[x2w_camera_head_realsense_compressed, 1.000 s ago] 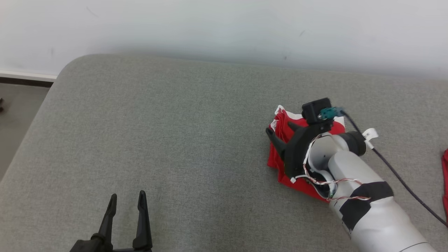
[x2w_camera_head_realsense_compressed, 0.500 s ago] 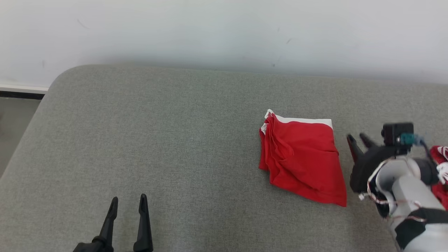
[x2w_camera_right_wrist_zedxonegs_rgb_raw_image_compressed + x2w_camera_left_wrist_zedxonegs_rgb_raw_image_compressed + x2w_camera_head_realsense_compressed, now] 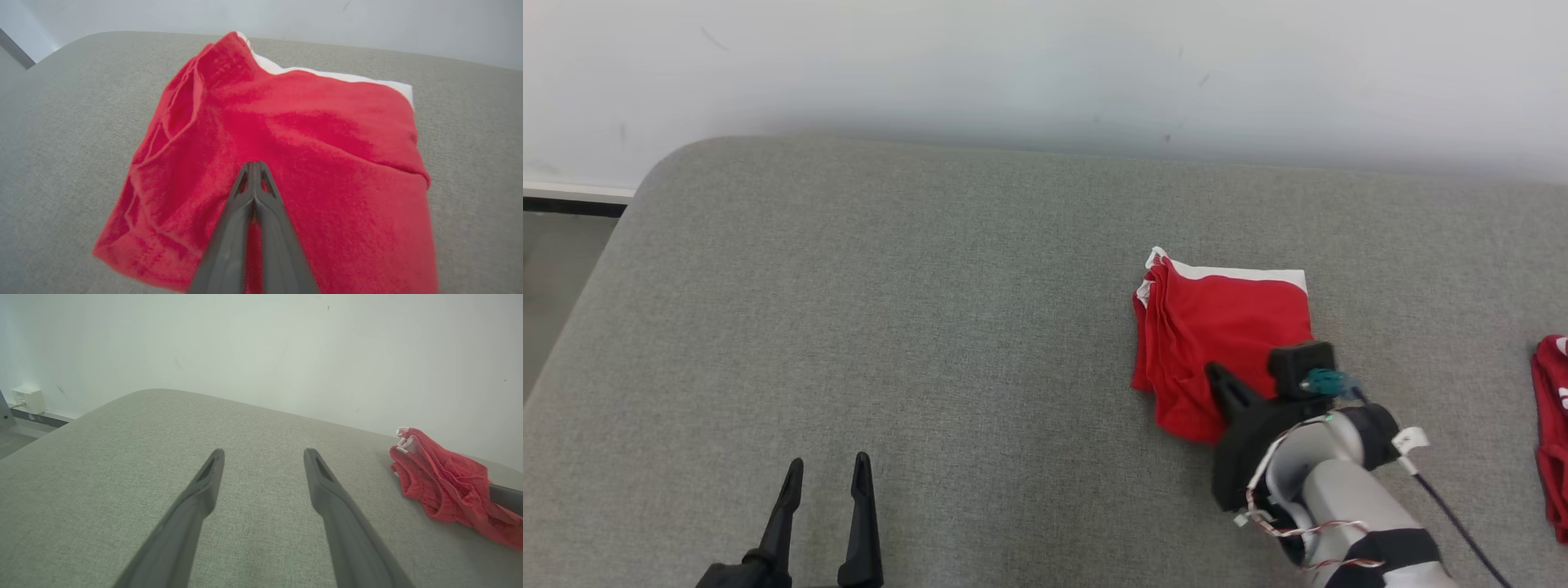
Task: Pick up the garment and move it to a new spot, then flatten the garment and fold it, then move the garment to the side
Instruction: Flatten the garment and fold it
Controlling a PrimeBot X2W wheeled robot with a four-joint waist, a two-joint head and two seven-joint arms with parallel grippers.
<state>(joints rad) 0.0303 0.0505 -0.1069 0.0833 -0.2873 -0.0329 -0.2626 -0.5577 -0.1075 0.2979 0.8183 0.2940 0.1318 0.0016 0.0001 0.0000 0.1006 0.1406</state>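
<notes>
the folded red garment (image 3: pixel 1225 343), with white trim along its far edge, lies on the right part of the grey padded surface (image 3: pixel 931 327), near the white wall (image 3: pixel 1045 65). the right gripper (image 3: pixel 1218 377) rests its tip on the garment's near half, fingers (image 3: pixel 245 212) pressed tightly together, with no cloth visible between them. the left gripper (image 3: pixel 828 464) hovers low at the near edge, fingers wide and empty, well apart from the garment. another red cloth (image 3: pixel 1553 433) lies at the far right edge. nothing lies between the garment and the open surface to its left.

The garment (image 3: pixel 1217 335) lies on the cushion (image 3: pixel 931 327), right of centre; a second cloth (image 3: pixel 1553 425) lies further right, well apart
</notes>
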